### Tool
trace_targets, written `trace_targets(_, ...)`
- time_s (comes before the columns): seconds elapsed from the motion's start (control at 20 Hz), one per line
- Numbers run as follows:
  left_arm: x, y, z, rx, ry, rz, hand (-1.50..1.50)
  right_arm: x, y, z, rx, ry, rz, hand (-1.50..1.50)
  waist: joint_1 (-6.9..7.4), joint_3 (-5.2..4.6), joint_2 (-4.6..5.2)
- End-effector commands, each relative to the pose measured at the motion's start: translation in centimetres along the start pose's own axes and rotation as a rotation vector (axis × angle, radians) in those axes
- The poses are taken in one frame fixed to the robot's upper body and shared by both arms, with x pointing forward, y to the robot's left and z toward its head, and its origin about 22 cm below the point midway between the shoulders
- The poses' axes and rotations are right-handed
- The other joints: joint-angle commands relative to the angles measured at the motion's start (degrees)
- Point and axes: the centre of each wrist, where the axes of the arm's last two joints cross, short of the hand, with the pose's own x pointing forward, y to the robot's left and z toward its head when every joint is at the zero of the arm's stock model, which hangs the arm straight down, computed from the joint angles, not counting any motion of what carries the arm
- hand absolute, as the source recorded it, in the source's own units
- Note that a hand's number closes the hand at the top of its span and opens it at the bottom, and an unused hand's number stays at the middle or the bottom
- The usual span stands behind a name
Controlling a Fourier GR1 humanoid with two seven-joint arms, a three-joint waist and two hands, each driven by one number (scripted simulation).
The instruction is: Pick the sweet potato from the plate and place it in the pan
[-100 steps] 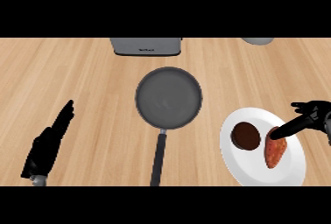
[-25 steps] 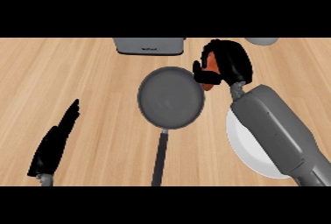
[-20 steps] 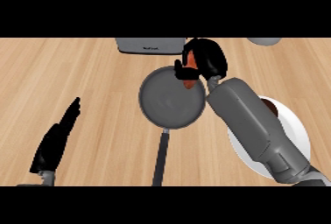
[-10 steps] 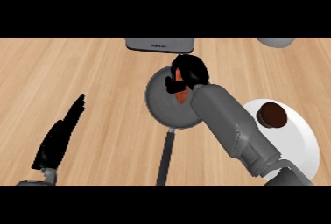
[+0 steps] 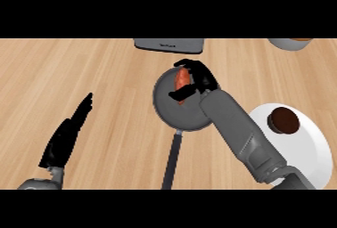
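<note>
The orange sweet potato (image 5: 179, 80) is over the far part of the dark grey pan (image 5: 172, 116), whose long handle runs toward the near edge. My right hand (image 5: 200, 79) is curled round the sweet potato, fingers on its right side and thumb below it. I cannot tell whether the sweet potato touches the pan's bottom. The white plate (image 5: 308, 153) lies at the right, partly behind my right forearm. My left hand (image 5: 66, 133) rests at the lower left with straight fingers, holding nothing.
A brown round item (image 5: 284, 120) sits on the plate's far part. A grey appliance (image 5: 169, 44) stands at the counter's far edge behind the pan. Part of a bowl (image 5: 288, 43) shows at the top right.
My right hand lifted the sweet potato off the plate, carried it left, and now holds it low over the pan's far part. The left hand has stayed still.
</note>
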Motion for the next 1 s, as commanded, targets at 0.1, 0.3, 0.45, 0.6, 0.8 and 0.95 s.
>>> trace_targets(0.1, -0.1, 0.8, -0.3, 0.001, -0.004, -0.006, 0.00, 0.6, -0.8, -0.2, -0.204, -0.114, -0.200, -1.50, 0.37, 0.00, 0.04)
trace_targets(0.3, -1.2, -0.3, 0.8, -0.008, 0.022, 0.008, 0.00, 1.5, -1.8, -0.7, -0.339, -0.087, -0.313, -1.50, -0.54, -0.06, -0.32)
trace_targets(0.45, -1.2, -0.7, 0.8, 0.028, 0.034, 0.013, 0.00, 1.0, -2.5, -1.0, -0.440, -0.056, -0.405, -1.50, -2.80, -0.05, -0.38)
trace_targets(0.6, 0.2, 1.6, 1.0, 0.055, 0.035, 0.011, 0.00, -0.7, -5.1, -1.3, -0.493, -0.026, -0.417, -1.50, -3.71, -0.05, -0.94)
trace_targets(0.8, -1.1, 1.6, 0.1, 0.060, 0.056, 0.031, 0.00, -5.6, -7.2, -0.6, -0.551, -0.071, -0.457, -1.50, -4.74, -0.07, -0.82)
trace_targets(0.95, -2.0, 1.1, 1.9, 0.064, 0.064, 0.008, 0.00, -10.4, -11.7, 0.8, -0.558, -0.116, -0.417, -1.50, -5.55, -0.07, -1.33)
